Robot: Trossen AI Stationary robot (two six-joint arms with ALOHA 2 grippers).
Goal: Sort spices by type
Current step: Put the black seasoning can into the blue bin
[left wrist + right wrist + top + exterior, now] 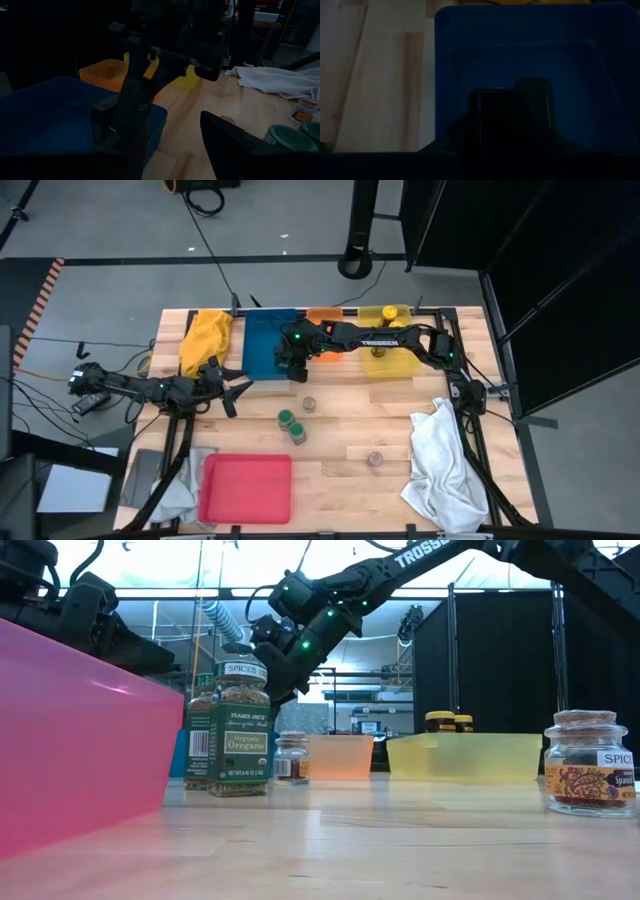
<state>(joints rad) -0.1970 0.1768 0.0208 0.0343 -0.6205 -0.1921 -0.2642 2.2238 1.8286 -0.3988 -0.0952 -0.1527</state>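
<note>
Holding black box [496, 112] clamped in right gripper [297, 367] over blue tray [262, 330], leaving green-lidded jars [291, 425] unsorted; left gripper [238, 390] idling open.

A: What sits nearest the blue tray [45, 115]?
B: The right gripper [131, 107] hangs over its rim, with a black box [101, 119] showing there.
A: And beyond the tray?
B: An orange tray [102, 70]. Well apart from the blue tray lie a white cloth [280, 80] and 2 green-lidded jars [286, 138].
</note>
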